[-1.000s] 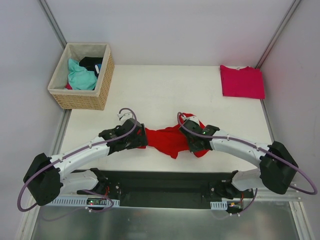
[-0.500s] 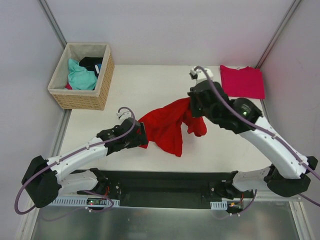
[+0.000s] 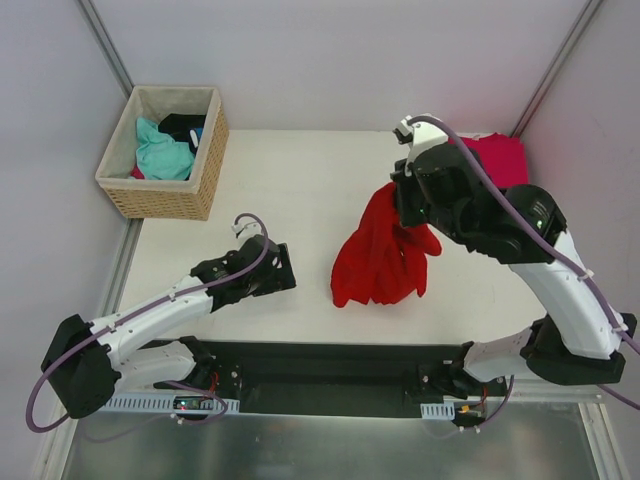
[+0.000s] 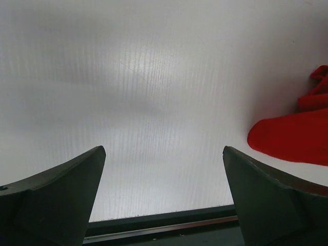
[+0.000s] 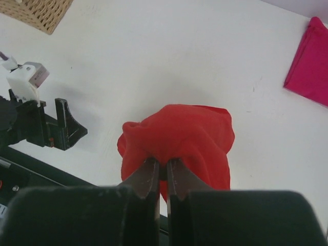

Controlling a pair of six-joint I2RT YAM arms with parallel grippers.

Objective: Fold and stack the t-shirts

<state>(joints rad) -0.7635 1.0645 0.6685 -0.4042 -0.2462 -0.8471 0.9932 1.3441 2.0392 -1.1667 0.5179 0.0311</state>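
The red t-shirt (image 3: 380,262) hung in a bunched bundle from the right tool (image 5: 161,166), whose jaws were pinched shut on a fold at the top of the cloth. Taking the wicker basket (image 3: 160,195) at the far left corner of the white counter (image 3: 300,180) as the mark, the shirt was well to the basket's right and somewhat nearer the arm bases than it. Its lower folds drooped to the counter, though the views did not show whether they rested on it or hung just above. The magenta-pink t-shirt (image 3: 505,155) lay folded flat on the counter at the corner opposite the basket, level with it along the far edge. In the overhead view the right arm covered its near left part. The left tool (image 4: 163,151) stood with its jaws spread wide and nothing between them, low over bare counter. It was nearer the bases than the basket and to its right, between the basket and the red shirt, and apart from the cloth. From the left wrist view only an edge of the red shirt showed at the right side. Inside the basket lay a teal cloth (image 3: 160,150) and, behind it, a dark item (image 3: 180,125) too small to identify.
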